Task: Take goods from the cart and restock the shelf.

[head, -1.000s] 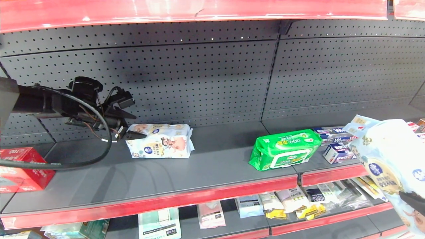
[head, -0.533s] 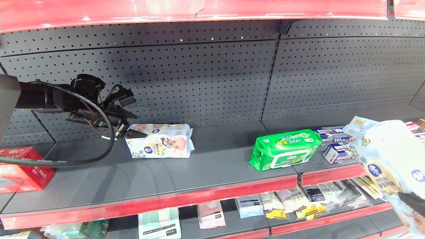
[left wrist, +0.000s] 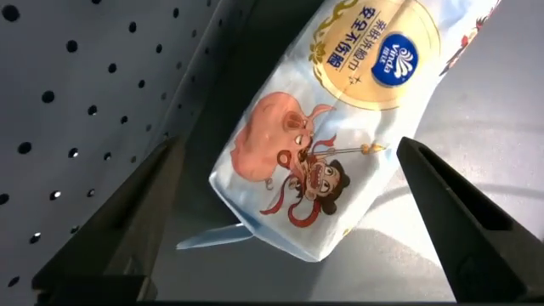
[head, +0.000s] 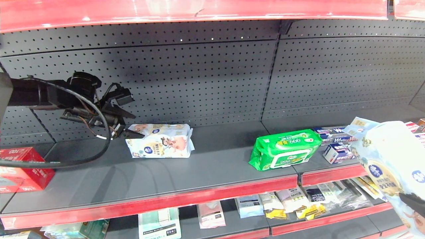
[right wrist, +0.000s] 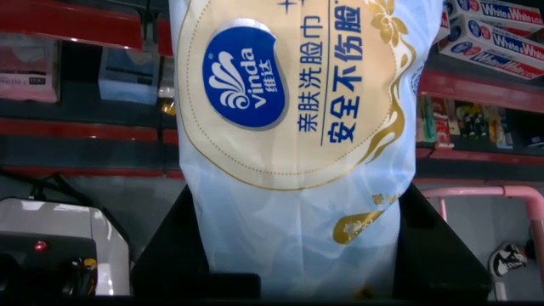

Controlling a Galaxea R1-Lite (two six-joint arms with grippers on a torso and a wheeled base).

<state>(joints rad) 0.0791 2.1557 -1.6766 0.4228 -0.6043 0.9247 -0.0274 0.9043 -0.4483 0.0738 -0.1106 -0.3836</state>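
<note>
Left arm [head: 33,96] runs in roughly level from the left edge of the head view, with its cable [head: 49,164] looped beneath and the wrist tipped slightly down. Left gripper [head: 137,126] is wide open, fingers [left wrist: 459,212] spread well apart. Right gripper [right wrist: 297,255] sits low at the right edge, clamped on a pale pack [right wrist: 289,127] with one finger on each side. The pack stands upright out of it. One dark fingertip [head: 413,200] lies across the pack's front.

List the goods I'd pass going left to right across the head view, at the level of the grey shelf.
red box → flat pale pack → green wipes pack → toothpaste boxes → held pale pack at the right edge
</note>
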